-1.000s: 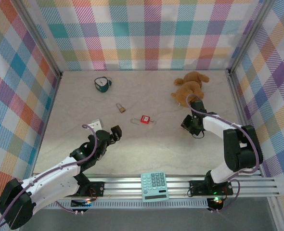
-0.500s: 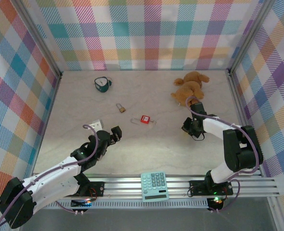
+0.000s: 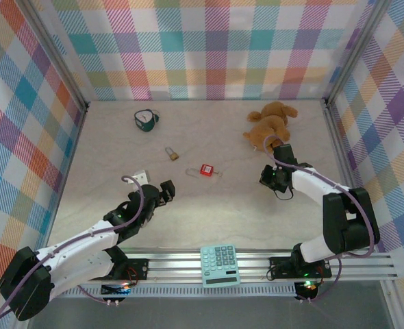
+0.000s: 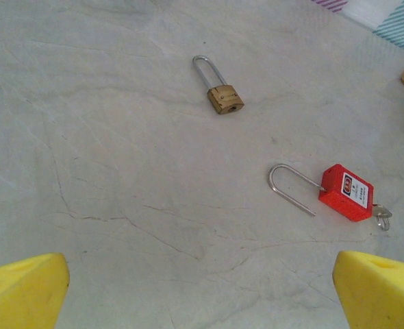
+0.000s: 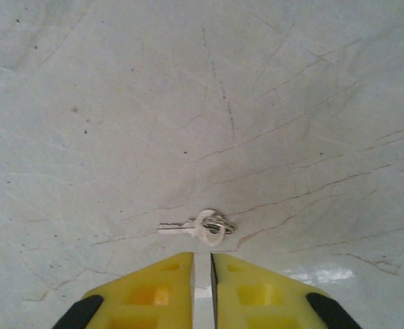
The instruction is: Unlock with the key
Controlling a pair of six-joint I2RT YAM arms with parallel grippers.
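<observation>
The key point(image 5: 188, 227), small and pale with a split ring through its rounded head, lies flat on the table just beyond my right gripper point(image 5: 202, 266). That gripper's yellow fingers point(image 5: 154, 284) stand almost together with only a thin slit and nothing between them. In the top view the right gripper point(image 3: 274, 178) points down near the teddy bear. The red padlock point(image 4: 346, 193) lies with its shackle swung open and a small key in its base. The brass padlock point(image 4: 224, 99) lies farther off. My left gripper point(image 4: 202, 291) is wide open and empty, short of both locks.
A brown teddy bear point(image 3: 271, 124) lies just behind the right gripper. A teal and black object point(image 3: 145, 120) sits at the back left, a white block point(image 3: 140, 177) beside the left gripper point(image 3: 165, 191), and a calculator point(image 3: 220, 265) on the front rail.
The right arm's elbow has swung outward while its gripper stayed over the same spot. The left gripper has crept slightly forward. The locks have not moved.
</observation>
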